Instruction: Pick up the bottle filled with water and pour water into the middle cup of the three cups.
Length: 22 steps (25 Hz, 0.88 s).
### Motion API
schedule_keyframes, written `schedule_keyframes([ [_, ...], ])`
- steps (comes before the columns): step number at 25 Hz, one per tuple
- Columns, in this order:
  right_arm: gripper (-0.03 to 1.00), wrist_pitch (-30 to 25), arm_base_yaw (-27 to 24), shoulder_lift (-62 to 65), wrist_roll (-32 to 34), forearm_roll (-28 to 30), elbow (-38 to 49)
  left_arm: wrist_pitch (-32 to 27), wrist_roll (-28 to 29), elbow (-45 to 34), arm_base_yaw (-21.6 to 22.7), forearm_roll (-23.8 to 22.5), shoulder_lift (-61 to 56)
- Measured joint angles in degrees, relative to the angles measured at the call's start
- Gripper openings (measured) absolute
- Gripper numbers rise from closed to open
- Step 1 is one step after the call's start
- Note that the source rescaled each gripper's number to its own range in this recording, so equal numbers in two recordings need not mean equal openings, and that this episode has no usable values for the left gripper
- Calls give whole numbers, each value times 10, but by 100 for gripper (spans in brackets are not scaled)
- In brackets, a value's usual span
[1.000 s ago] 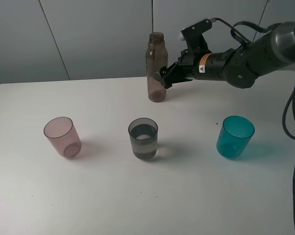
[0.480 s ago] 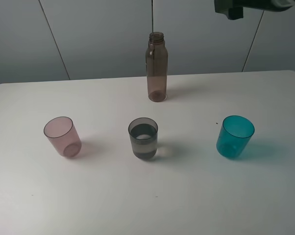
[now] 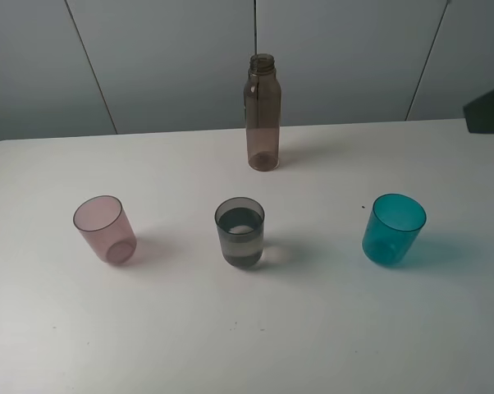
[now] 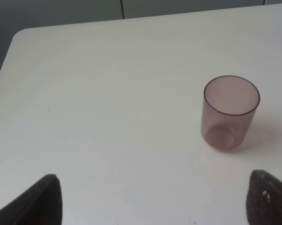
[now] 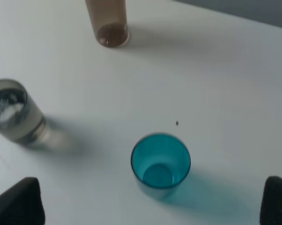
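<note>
Cups stand in a row across my white table [image 3: 230,345], well apart from one another. At the left is the pink cup [image 3: 105,229], upright and, as far as I can see, holding nothing; through its wall only its own bottom shows. My left pincer [image 4: 150,199] hangs on the near side of it, its two fingertips [image 4: 38,201] wide apart with bare table between them, touching nothing.

In the middle is the smoky grey cup [image 3: 240,231], upright, with water standing in it to a little over half its height; a pale band marks the waterline. Straight beyond it, on the far side of the table and close to the far edge, stands the bottle [image 3: 263,112], upright, capless, free of any grip. I cannot make out a water level in it.

At the right is the teal cup [image 3: 393,229], upright, looking dry inside. My right pincer [image 5: 152,204] hangs above the table on the near side of this cup, fingertips [image 5: 19,201] spread wide, clamped on nothing. A small dark speck [image 5: 177,123] lies on the table just beyond the teal cup.
</note>
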<state>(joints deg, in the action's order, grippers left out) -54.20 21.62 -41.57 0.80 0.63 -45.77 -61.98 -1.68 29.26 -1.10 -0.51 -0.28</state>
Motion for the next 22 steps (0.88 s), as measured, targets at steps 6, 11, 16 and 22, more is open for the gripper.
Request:
schedule_keyframes([
  [6,100,-26,0,142,-2,-18,84,0,0,0,0,0,0],
  [11,100,-28,0,266,-4,-30,146,0,0,0,0,0,0],
  [16,100,-26,0,359,-5,-30,152,0,0,0,0,0,0],
  [22,100,-24,0,415,29,7,152,0,0,0,0,0,0],
])
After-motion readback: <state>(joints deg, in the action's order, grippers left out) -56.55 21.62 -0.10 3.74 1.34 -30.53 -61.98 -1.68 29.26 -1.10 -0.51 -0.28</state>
